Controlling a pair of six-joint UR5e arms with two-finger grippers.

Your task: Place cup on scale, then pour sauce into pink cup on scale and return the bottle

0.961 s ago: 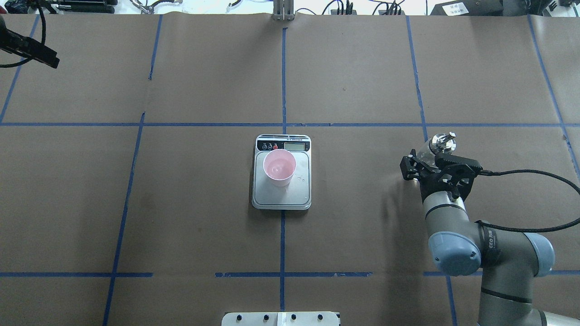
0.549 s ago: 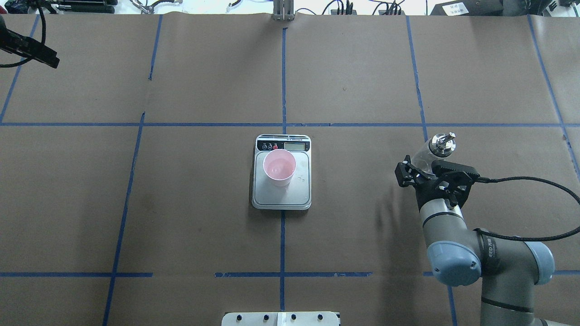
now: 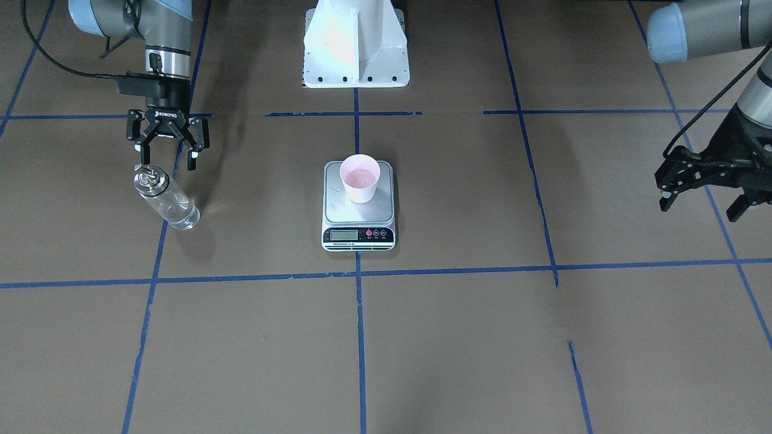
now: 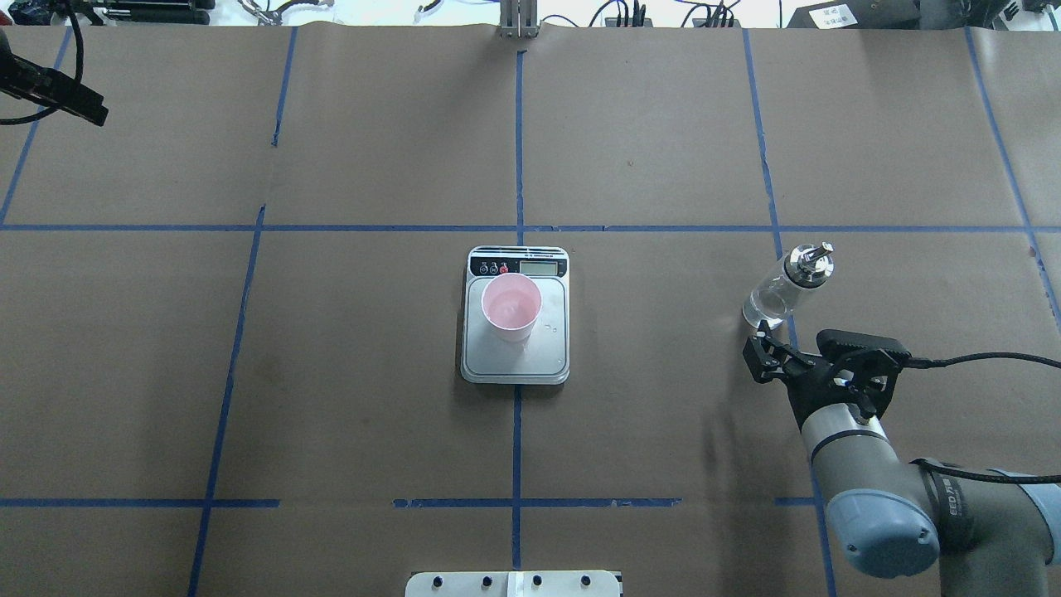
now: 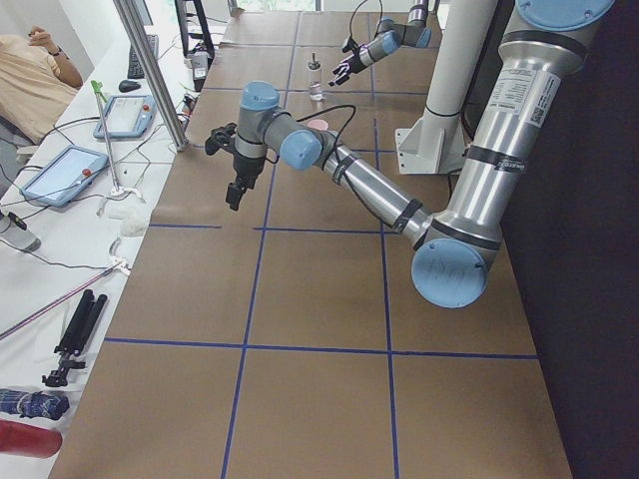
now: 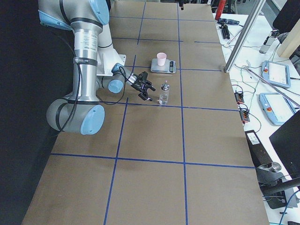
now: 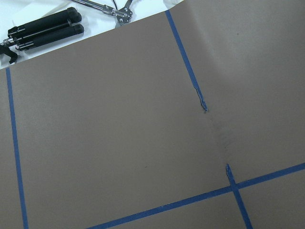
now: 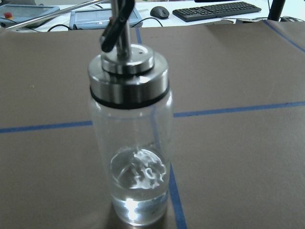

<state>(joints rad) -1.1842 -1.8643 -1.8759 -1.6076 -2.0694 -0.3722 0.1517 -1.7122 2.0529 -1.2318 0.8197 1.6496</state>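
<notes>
The pink cup [image 4: 511, 305] stands upright on the scale [image 4: 530, 358] at the table's middle; both also show in the front view, the cup [image 3: 360, 176] on the scale [image 3: 360, 216]. The clear bottle [image 4: 783, 286] stands upright on the table to the right, free of any grip, with a little clear sauce [image 8: 137, 191] at its bottom. My right gripper [image 3: 166, 157] is open and empty, just behind the bottle [image 3: 166, 202] on the robot's side, not touching it. My left gripper [image 3: 699, 204] is open and empty, far off at the table's left.
The robot's white base plate [image 4: 514, 584] sits at the near edge. Blue tape lines cross the brown paper. Black tools [image 7: 43, 31] lie past the far left corner. An operator [image 5: 35, 70] and tablets are beyond the far edge.
My right gripper has drawn back from the bottle toward the robot's base. The bottle stays standing where it was. The left arm, cup and scale have not moved.
</notes>
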